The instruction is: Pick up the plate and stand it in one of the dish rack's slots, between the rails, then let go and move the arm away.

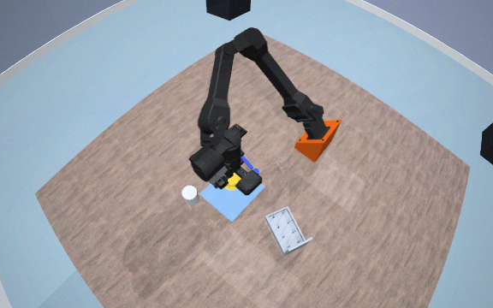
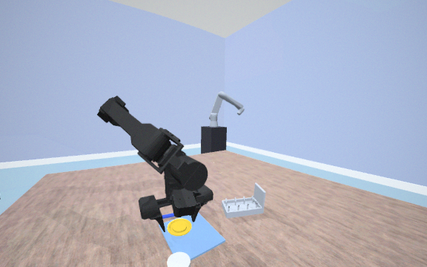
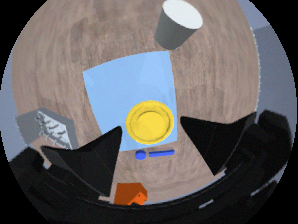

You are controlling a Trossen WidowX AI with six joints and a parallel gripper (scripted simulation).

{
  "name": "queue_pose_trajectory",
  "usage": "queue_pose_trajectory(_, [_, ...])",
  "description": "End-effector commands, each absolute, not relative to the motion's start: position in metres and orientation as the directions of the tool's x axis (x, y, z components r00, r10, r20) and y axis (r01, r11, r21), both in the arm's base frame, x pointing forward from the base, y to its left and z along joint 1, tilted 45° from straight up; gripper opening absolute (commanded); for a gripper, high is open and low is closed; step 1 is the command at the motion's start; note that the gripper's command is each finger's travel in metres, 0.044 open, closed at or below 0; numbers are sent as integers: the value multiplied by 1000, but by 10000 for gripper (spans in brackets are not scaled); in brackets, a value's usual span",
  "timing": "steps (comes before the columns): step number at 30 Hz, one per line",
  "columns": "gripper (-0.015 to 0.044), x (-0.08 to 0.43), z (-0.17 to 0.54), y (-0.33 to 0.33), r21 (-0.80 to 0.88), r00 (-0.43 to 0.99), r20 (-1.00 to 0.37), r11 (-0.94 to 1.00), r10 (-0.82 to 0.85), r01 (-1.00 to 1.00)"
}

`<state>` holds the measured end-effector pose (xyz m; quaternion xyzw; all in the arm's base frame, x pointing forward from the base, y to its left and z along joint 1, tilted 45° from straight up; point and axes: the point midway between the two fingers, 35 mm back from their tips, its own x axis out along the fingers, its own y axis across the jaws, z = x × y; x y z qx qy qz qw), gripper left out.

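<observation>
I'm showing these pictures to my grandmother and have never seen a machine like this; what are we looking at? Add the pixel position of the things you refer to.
It is one black robot arm ending in a gripper (image 1: 232, 183) (image 2: 179, 225) (image 3: 152, 124) whose fingers are open, holding nothing. The first picture looks down from above, the second from the side, the third from the arm's wrist. A yellow plate (image 1: 232, 181) (image 2: 179, 226) (image 3: 149, 122) lies flat on a blue mat (image 1: 232, 207) (image 2: 199, 242) (image 3: 122, 80). Nearby are a grey dish rack (image 1: 285, 231) (image 2: 244, 213) (image 3: 70, 131), a blue utensil and a white-topped cylinder.
</observation>
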<state>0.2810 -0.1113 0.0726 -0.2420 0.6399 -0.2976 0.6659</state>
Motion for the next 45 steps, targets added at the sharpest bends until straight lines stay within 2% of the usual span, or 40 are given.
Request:
queue_pose_trajectory(1, [400, 279, 64, -117, -707, -5, -705, 703, -709, 74])
queue_pose_trajectory(15, [371, 279, 60, -121, -708, -5, -705, 702, -710, 74])
queue_pose_trajectory(27, [291, 279, 60, -121, -708, -5, -705, 702, -710, 74])
queue_pose_trajectory(38, [2, 290, 88, -88, -696, 12, -716, 715, -698, 69])
queue_pose_trajectory(45, [0, 294, 110, -63, -690, 22, -721, 721, -693, 64])
